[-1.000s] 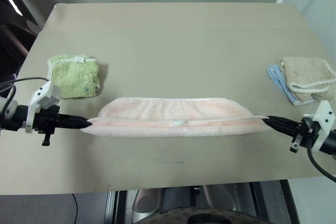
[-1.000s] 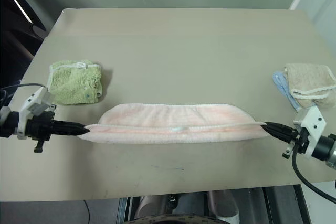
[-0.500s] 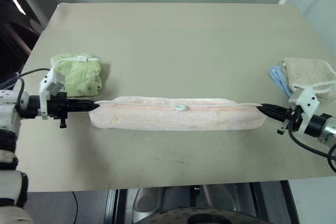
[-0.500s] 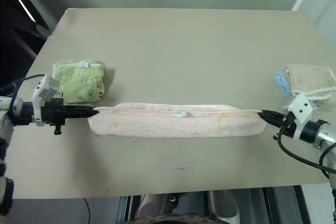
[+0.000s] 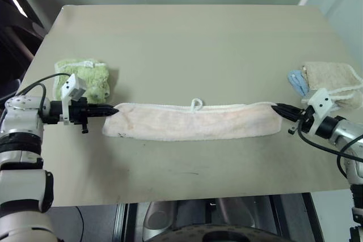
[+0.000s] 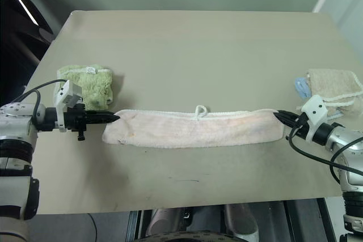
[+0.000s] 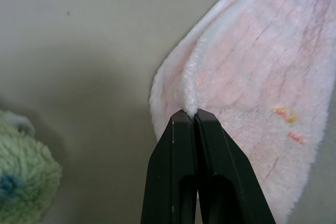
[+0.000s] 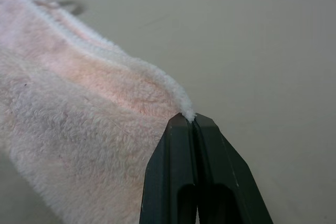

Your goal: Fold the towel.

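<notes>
A pale pink terry cloth towel lies folded into a long, narrow strip across the near middle of a flat beige tabletop. Its far edge carries a white trim, and a small white loop sticks up from the middle of that edge. The fluffy surface shows faint pink stripes and a few small orange flecks near the left end. The left gripper is clamped on the towel's far left corner, its two black fingers pressed together over the trim. The right gripper pinches the far right corner the same way. A green terry towel sits folded beyond the left gripper. Beige and blue cloths are stacked at the right edge.
</notes>
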Controlling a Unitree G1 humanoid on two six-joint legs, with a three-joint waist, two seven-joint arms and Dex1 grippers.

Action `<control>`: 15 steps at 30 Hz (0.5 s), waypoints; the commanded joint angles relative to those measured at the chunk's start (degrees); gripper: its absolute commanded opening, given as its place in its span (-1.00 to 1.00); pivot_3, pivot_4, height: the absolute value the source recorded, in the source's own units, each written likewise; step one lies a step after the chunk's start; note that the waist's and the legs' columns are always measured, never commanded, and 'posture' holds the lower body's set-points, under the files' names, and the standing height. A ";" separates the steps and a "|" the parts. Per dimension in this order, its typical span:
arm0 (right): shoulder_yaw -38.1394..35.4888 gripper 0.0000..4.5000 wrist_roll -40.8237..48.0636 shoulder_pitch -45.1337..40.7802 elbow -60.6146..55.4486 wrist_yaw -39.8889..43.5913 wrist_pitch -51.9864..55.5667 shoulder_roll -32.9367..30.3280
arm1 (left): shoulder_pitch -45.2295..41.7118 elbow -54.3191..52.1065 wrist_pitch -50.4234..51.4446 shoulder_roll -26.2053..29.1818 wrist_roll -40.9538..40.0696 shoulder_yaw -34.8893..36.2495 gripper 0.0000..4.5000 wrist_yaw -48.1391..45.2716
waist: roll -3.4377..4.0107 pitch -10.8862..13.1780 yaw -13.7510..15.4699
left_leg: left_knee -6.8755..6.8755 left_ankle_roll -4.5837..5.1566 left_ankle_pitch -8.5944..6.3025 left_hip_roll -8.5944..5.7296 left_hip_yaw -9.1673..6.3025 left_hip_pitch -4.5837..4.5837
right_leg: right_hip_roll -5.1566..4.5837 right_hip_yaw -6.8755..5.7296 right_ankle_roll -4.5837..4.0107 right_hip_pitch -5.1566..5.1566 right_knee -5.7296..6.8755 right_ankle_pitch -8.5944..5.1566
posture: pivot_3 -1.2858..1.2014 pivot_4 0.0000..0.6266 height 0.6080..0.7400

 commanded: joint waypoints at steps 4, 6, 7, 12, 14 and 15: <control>-0.42 -0.99 -0.52 -2.00 1.14 -1.20 -1.28 0.08 | -2.37 2.85 -2.31 0.58 2.77 3.10 -1.00 -0.40 | 0.00 0.00 0.00 | 0.00 0.00 0.00 0.00 0.00 0.00 | 0.00 0.00 0.00 0.01 -0.03 0.00 | 0.03 -0.52 0.89; -0.74 -0.99 -0.55 -2.80 1.81 -2.34 -1.21 0.67 | -2.61 3.39 -2.04 0.42 3.12 3.46 -1.00 -0.47 | 0.00 0.00 0.00 | -0.01 0.00 0.00 0.00 0.00 -0.01 | 0.00 0.00 0.01 0.02 -0.05 0.00 | 0.03 -0.52 0.89; -0.69 -0.99 -0.04 -2.68 1.53 -1.66 -0.75 0.47 | -2.68 3.54 -1.71 0.39 3.31 3.52 -1.00 -0.66 | 0.00 0.00 0.00 | -0.01 0.00 0.00 0.00 0.00 0.00 | 0.00 0.00 0.01 0.02 -0.05 0.00 | 0.03 -0.52 0.89; -0.39 -1.00 5.59 -0.06 -2.47 4.92 6.11 -2.06 | -2.42 3.38 -1.18 0.05 3.82 4.04 -0.56 -1.43 | 0.00 0.00 0.12 | -0.01 0.01 0.00 0.00 0.00 -0.02 | 0.00 -0.01 0.02 0.03 -0.07 0.00 | 0.03 -0.52 0.89; -0.43 -0.91 6.69 0.10 -3.02 5.88 7.72 -2.44 | -2.36 3.20 -0.65 -0.12 3.87 4.28 -0.24 -1.55 | 0.00 0.00 0.09 | -0.02 0.01 0.00 -0.01 0.01 -0.03 | 0.00 -0.01 0.03 0.04 -0.10 -0.01 | 0.03 -0.52 0.89; -0.25 -0.80 7.07 0.08 -3.37 6.61 8.00 -2.65 | -2.38 3.15 -0.66 -0.28 3.87 4.57 -0.09 -1.32 | 0.00 0.00 0.07 | -0.02 0.00 0.00 -0.01 0.01 -0.04 | 0.00 0.00 0.04 0.05 -0.11 -0.02 | 0.03 -0.52 0.89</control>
